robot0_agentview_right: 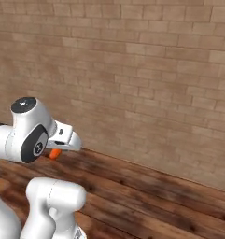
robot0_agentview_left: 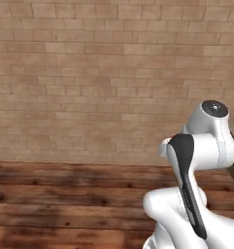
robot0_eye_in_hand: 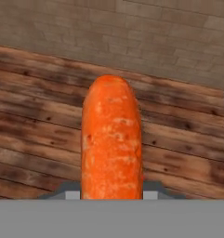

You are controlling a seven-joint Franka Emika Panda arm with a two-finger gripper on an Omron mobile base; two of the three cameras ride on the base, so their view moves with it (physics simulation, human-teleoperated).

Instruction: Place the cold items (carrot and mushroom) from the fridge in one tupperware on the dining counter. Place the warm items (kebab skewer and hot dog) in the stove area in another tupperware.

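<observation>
My gripper (robot0_eye_in_hand: 111, 195) is shut on the carrot (robot0_eye_in_hand: 111, 144), a bright orange root that sticks out lengthwise between the two fingertips in the hand view. In the right base view a small orange end of the carrot (robot0_agentview_right: 54, 153) shows just under the white hand, where the gripper (robot0_agentview_right: 58, 148) hangs above the floor. The mushroom, fridge, tupperware, dining counter, kebab skewer and hot dog are out of view.
A tan brick wall (robot0_agentview_left: 89, 73) stands straight ahead across both base views. Dark wooden floor planks (robot0_agentview_right: 156, 196) run along its foot and lie below the held carrot. My own white arm (robot0_agentview_left: 201, 160) rises in the foreground.
</observation>
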